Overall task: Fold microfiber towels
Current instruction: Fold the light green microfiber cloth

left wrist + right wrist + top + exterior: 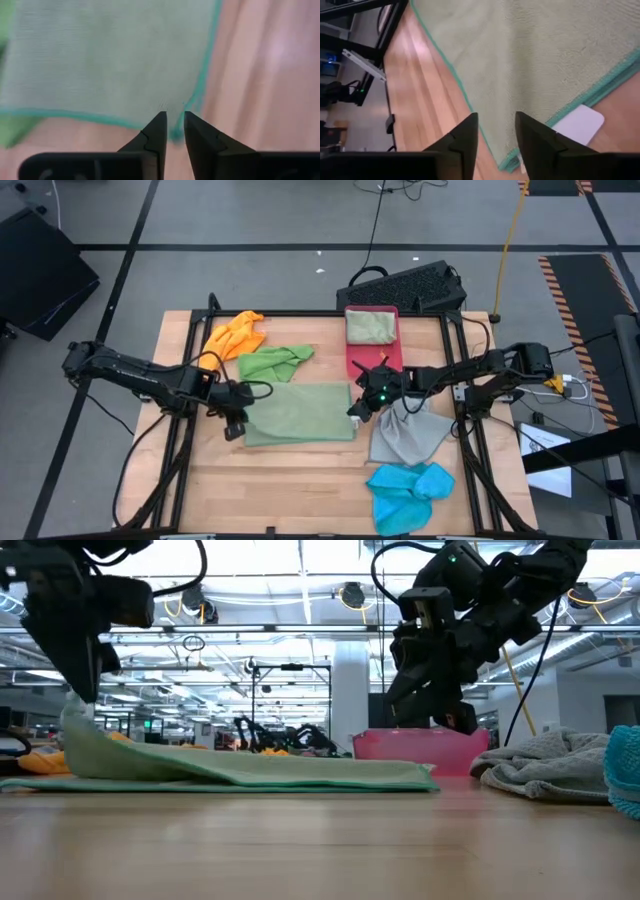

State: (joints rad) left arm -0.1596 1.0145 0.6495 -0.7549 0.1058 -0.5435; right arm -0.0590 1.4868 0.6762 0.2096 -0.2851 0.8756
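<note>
— While both arms hang over the pale green towel in the middle of the desk, what are the hands doing?

— The left hand is at the towel's left edge. Its fingers are open just a crack, with the corner hem between the tips. The cloth looks lifted a little there. The right hand is at the right edge, open, holding nothing.

— Is it folded?

— It looks folded once and lies flat except at the lifted left end.

— What would make this go well?

— I think the right hand should close cleanly on the towel's right edge, so the corner doesn't drag. The other towels wait around it: orange, bright green, grey, blue.
</note>
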